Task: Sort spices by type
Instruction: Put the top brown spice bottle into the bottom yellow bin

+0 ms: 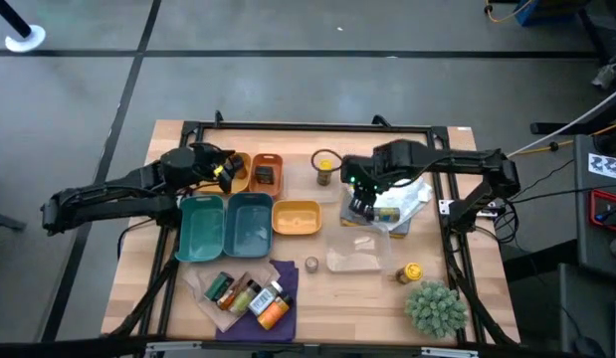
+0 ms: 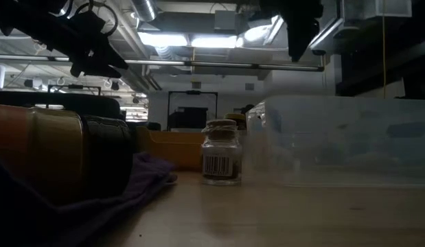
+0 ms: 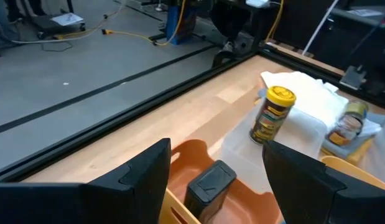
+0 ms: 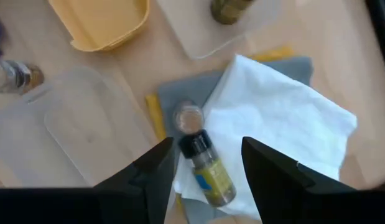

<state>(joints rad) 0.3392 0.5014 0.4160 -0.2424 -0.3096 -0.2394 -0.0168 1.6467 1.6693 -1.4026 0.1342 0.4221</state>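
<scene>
The left claw is held over the orange trays at the rear left of the desk, its fingers spread wide with nothing between them — a dark box-shaped spice container is seen lying in the orange tray just below. A second orange tray with a dark item inside sits beside it. The right claw is poised above a white cloth and grey cloth pile at the right of the desk; its fingers are parted well above a black-capped spice bottle lying on its side on the cloth, not touching it. A small round-topped jar stands touching the bottle's cap end. A yellow-capped spice jar stands upright on a clear lid near the rear edge. Two teal trays and a yellow tray are lined up mid-desk, a clear container to their right. A small cork-topped jar stands alone on the wood — between the yellow tray and the front edge. Several spice bottles lie grouped on a purple cloth at front left. A yellow-capped item rests near a spiky green plant at front right.
</scene>
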